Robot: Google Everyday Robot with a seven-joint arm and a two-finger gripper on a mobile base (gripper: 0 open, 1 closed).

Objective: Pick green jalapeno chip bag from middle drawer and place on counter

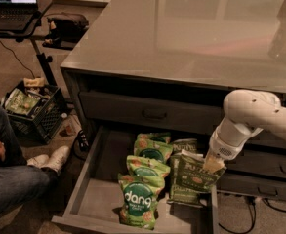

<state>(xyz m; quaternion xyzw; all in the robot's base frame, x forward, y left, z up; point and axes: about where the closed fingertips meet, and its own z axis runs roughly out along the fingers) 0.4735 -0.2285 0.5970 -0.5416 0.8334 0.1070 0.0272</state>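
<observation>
Olive-green foil shows where the green jalapeno chip bag (pixel 194 175) hangs tilted just above the right side of the open middle drawer (pixel 91 169). Its upper edge is clamped between the fingers of the gripper (pixel 213 164), which sits over the drawer's right wall at the end of a white arm (pixel 245 116). The bag's lower edge is close to a second dark green bag (pixel 180 195) in the drawer; whether the two touch cannot be told. Brighter dang bags (pixel 138 206) lie in a line down the middle of the drawer. The glossy grey desk (pixel 181 33), where the bag is bound, spreads above and behind the drawer. The bag looks light, puffed with air and soft-sided, with a slick skin and brittle contents, so it will likely sway and crinkle when carried. The flat sealed seam along the top seems the soundest place to hold, since a squeeze on the belly could crush the chips or let the foil slide free.
</observation>
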